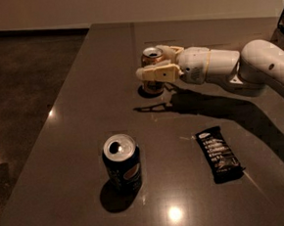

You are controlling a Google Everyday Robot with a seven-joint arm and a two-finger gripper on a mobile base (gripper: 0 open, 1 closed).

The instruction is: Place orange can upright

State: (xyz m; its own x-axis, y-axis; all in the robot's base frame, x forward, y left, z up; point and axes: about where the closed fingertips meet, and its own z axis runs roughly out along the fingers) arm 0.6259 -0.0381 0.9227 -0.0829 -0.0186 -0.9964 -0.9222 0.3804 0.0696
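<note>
The orange can point(152, 56) stands upright on the dark table point(82, 105), at the far middle, its silver top showing. My gripper point(156, 63) reaches in from the right and is open around the can. One finger point(153, 74) crosses the can's near side and the other point(170, 49) lies behind it. The can's base rests on the table surface. Most of the can's body is hidden by the near finger.
A dark blue Pepsi can point(121, 161) stands upright near the front of the table. A black snack bar wrapper point(218, 154) lies flat at the front right. The table's left edge runs diagonally, with dark floor point(22, 85) beyond it.
</note>
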